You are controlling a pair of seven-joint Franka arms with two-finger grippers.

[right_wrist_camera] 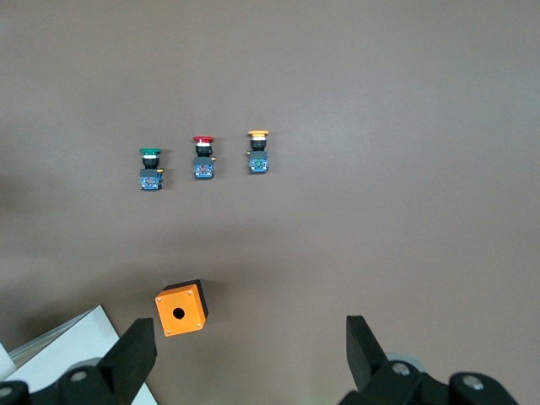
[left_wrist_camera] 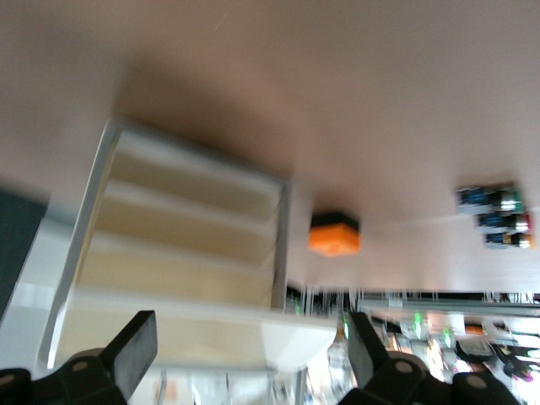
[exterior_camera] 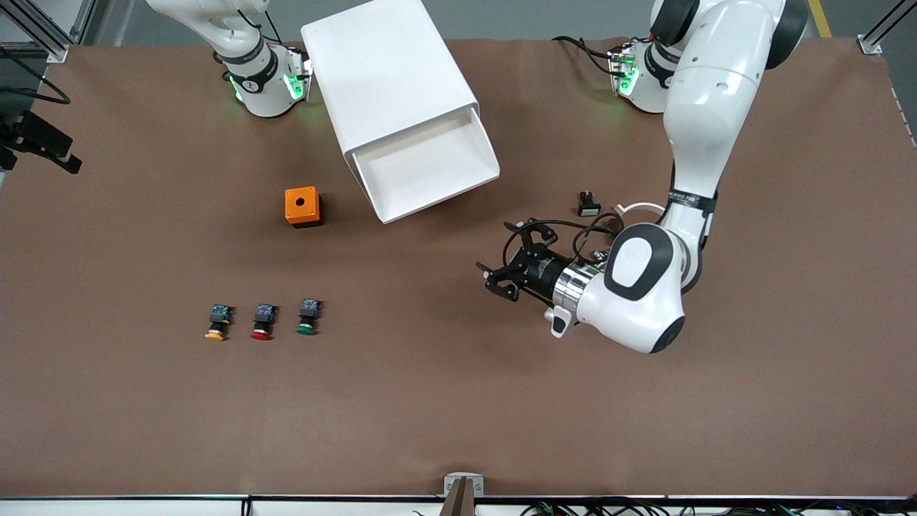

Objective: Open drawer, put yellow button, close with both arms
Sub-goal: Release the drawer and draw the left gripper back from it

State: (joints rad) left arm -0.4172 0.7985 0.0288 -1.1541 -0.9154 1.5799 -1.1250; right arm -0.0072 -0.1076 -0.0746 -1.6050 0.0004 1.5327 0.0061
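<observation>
1. The wide shallow white plastic drawer (exterior_camera: pixel 430 168), topmost of the big white boxy cabinet (exterior_camera: pixel 387 72), stood pulled out toward the front camera, its pale inside bare. The cabinet sat angled on the brown table (exterior_camera: pixel 458 401), close to the arms' bases.
2. In the left wrist view the cabinet's front (left_wrist_camera: pixel 181 245) showed stacked cream-white drawer faces, blurred.
3. The small yellow button (exterior_camera: pixel 217 322), with a yellow-orange mushroom cap and a black-and-blue body, lay on its side on the table, cap toward the front camera. It lay well apart from the drawer, nearer to the front camera and toward the right arm's end of the table.
4. It was the end one of a row of three alike: the red-capped button (exterior_camera: pixel 263 322) lay just beside it, then the green-capped button (exterior_camera: pixel 307 317).
5. A small orange box with a round hole on top (exterior_camera: pixel 301 206) sat between that row and the cabinet.
6. The left gripper (exterior_camera: pixel 501 276) hung over bare table near the drawer's open front, fingers spread wide, holding nothing.
7. The right gripper (right_wrist_camera: pixel 249 354) showed at the far left edge of the front view and in its own wrist view, high above the orange box (right_wrist_camera: pixel 180 309) and the three buttons, the yellow one (right_wrist_camera: pixel 258 152) among them; its fingers stood wide apart and empty.
8. A small black-and-white part (exterior_camera: pixel 588 205) lay on the table beside the left arm.
</observation>
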